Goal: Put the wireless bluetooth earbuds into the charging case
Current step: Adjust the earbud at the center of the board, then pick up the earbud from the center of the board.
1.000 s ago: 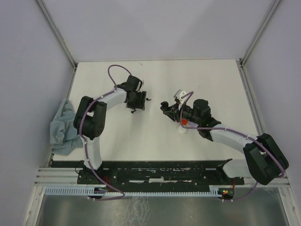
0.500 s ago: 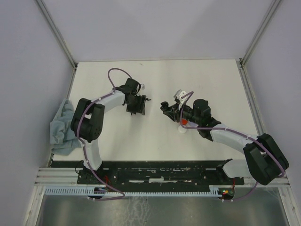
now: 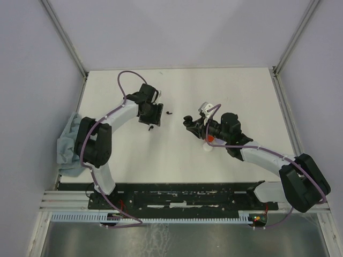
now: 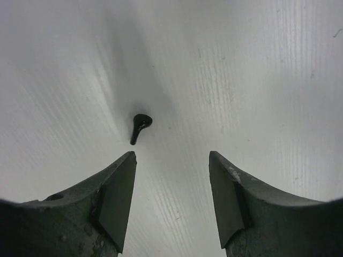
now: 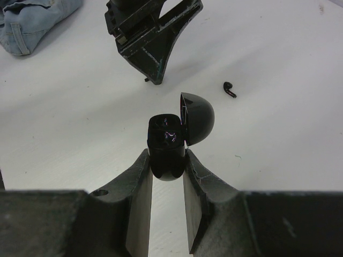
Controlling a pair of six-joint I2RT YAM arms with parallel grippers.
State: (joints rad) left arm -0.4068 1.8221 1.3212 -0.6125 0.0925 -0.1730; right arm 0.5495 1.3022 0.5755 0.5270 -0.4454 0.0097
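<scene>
The left pincer [image 4: 171, 158], jaws apart, is hovering short of the tiny black stemmed plastic earbud [image 4: 140, 127], which is on the white tabletop [image 4: 257, 80] at eleven o'clock. Centre the gap over it before descending. The right pincer [image 5: 166, 155] is clamping the open black charging case [image 5: 167, 136].

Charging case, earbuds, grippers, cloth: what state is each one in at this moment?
charging case, lid open, gripped at its base
right gripper, shut on the charging case
left gripper, open, empty
first earbud, loose on the table
second earbud, loose on the table
cloth, crumpled
</scene>
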